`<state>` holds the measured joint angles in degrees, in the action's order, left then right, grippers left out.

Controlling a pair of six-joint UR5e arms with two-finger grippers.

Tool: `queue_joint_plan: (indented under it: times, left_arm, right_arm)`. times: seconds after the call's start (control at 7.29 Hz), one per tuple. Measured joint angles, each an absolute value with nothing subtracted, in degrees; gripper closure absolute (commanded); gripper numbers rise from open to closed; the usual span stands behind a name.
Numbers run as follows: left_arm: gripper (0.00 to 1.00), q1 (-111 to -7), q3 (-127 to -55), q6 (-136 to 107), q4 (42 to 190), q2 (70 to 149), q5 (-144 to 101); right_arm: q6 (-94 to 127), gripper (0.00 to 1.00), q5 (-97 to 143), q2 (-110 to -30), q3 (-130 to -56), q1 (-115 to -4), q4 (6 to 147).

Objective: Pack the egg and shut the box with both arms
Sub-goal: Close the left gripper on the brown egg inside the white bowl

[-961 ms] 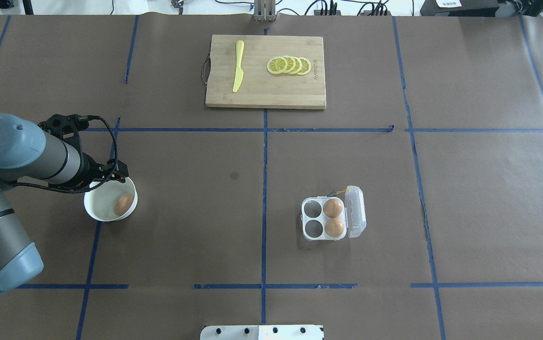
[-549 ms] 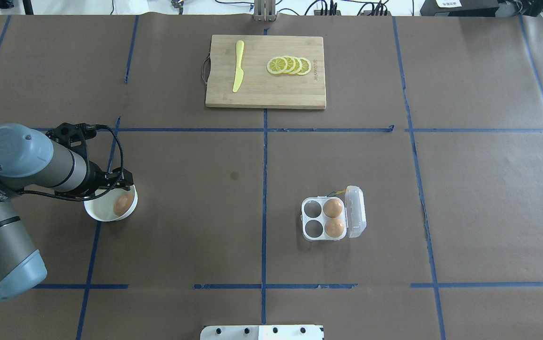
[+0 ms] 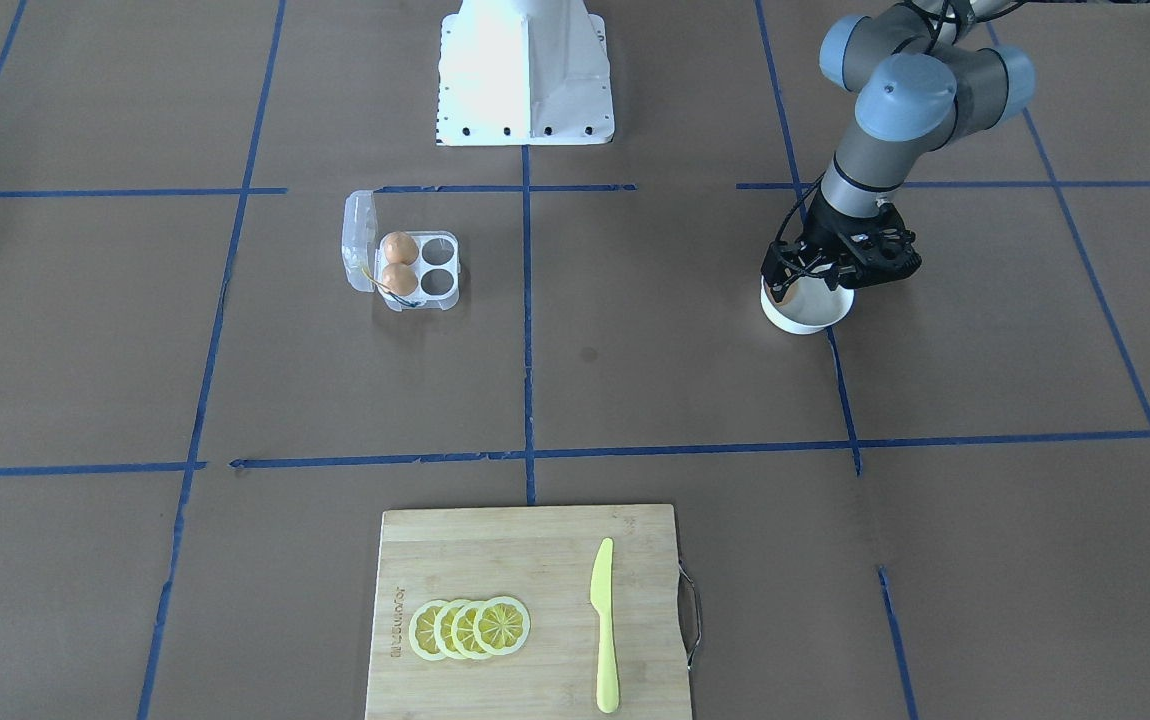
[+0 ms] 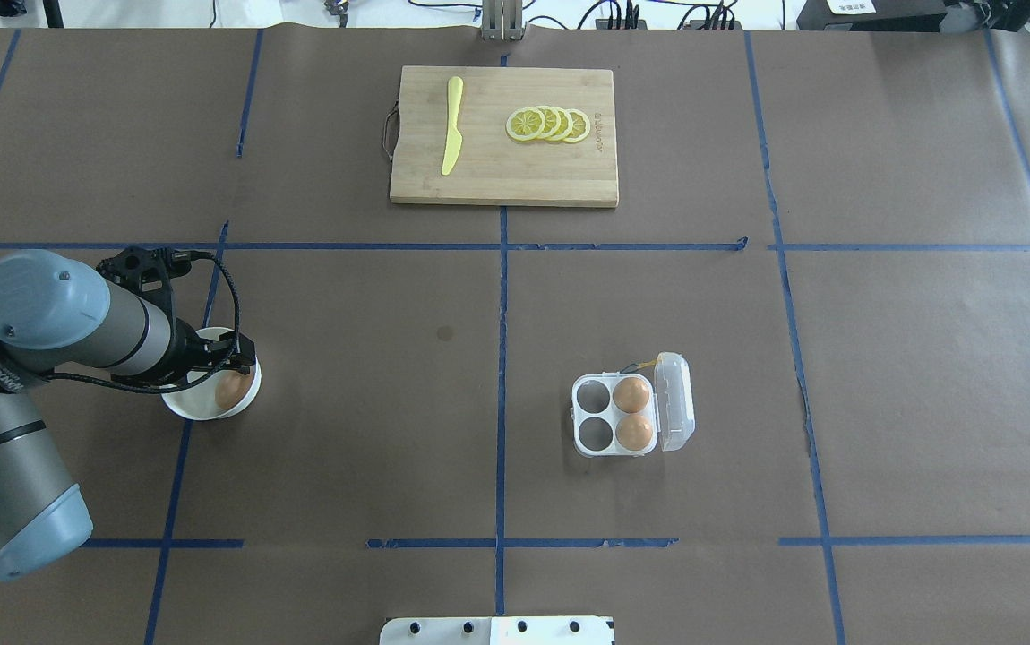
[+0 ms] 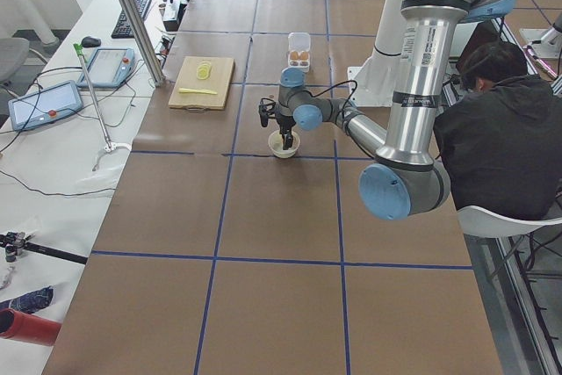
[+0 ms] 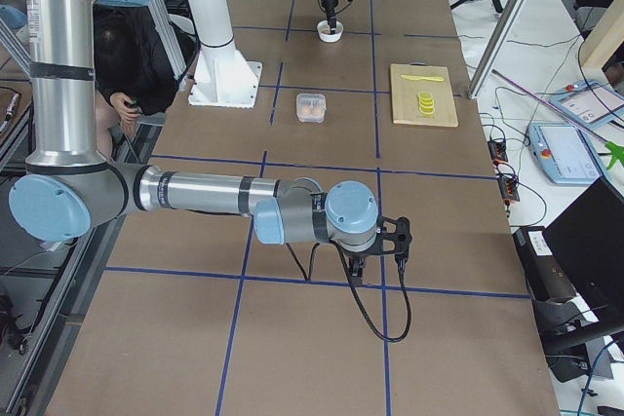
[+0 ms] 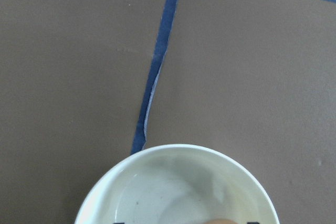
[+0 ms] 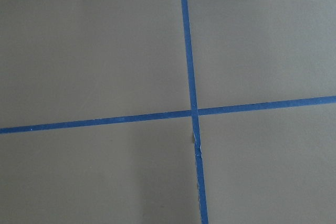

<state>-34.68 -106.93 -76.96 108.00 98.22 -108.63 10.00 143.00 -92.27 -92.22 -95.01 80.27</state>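
since 1.0 s ago the black two-finger left gripper (image 4: 230, 358) has dropped lower into the round white bowl (image 4: 197, 414). stamp on bamboo cutting board (image 4: 497, 179): too small to read. small orange-brown egg (image 4: 230, 391) lies in the bowl, its top between widely spread jaws, ungripped. clear plastic four-cell box (image 4: 576, 414) sits well apart, lid open, two more eggs (image 4: 630, 394) inside. right gripper (image 6: 360, 252): jaws wide open.

egg (image 4: 230, 391) orange-brown | bowl (image 4: 185, 410) white | table (image 4: 345, 403) brown — blue grid lines | knife (image 4: 452, 125) yellow
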Motion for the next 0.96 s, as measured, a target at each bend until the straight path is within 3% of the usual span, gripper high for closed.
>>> queue_joint_plan:
  times: [0.55, 0.96]
  left_arm:
    - [0.19, -32.83, -106.72, -76.99, 107.94, 98.15, -108.57]
    - [0.28, -32.59, -106.38, -76.99, 107.93, 98.09, -108.55]
  right_arm:
    - [10.01, 0.00, 143.00, -92.31, -92.76, -95.01, 80.30]
    - [10.04, 0.00, 143.00, -92.37, -92.97, -95.01, 80.33]
